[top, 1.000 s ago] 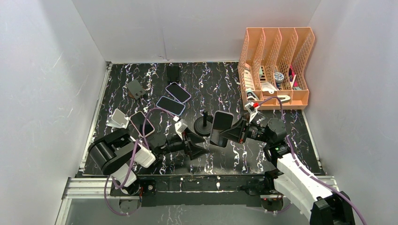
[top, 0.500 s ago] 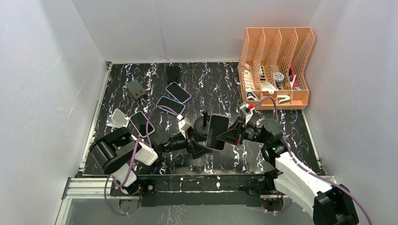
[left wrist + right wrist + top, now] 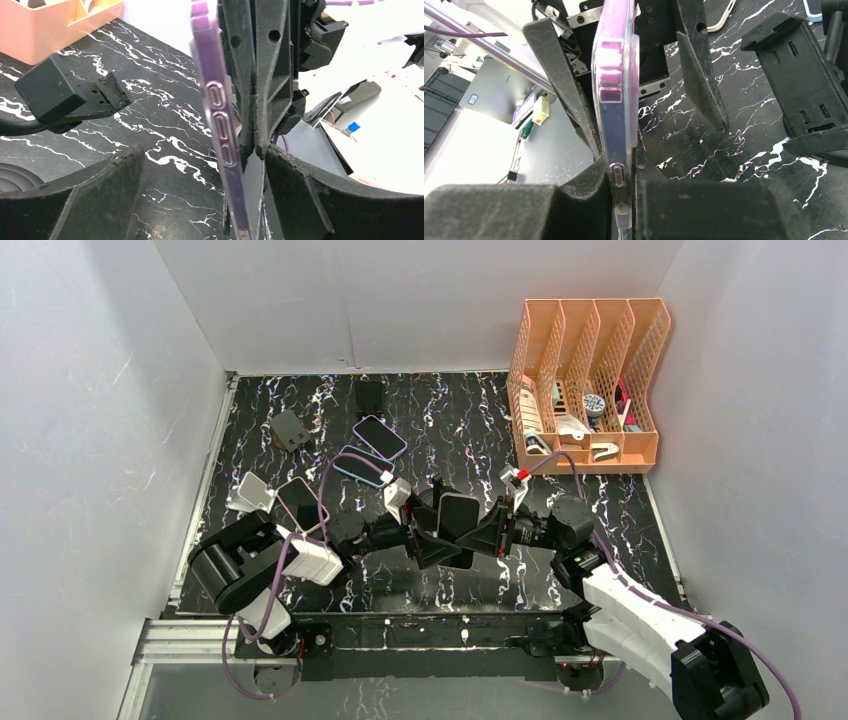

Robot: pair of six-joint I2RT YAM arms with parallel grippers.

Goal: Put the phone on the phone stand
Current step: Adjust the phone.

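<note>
Two robot arms meet low over the middle of a black table veined with white like marble [image 3: 600, 490]. The right gripper [image 3: 624, 200] is clamped on a slim phone in a clear, purple-tinted case [image 3: 220, 115], its padded fingers pinching the two flat faces along one long side edge. The phone is off the table, standing on its thin edge. Its long axis runs upright, across the line between the two grippers, like a blade held out to be taken. The left gripper [image 3: 425, 540] stands wide apart, one finger on each side of that blade. The left wrist view shows open space on both sides, so it grips nothing. Each flat face of the phone looks toward a left finger, so a plain squeeze would probably be enough to take it. The black phone stand [image 3: 804, 85], a boxy cradle on a round base, sits on the table just beyond the meeting grippers, on the side away from the arm bases and near to both, and it carries no phone. Several other phones [image 3: 380, 436] lie flat on the table's far left, well apart from all this.
</note>
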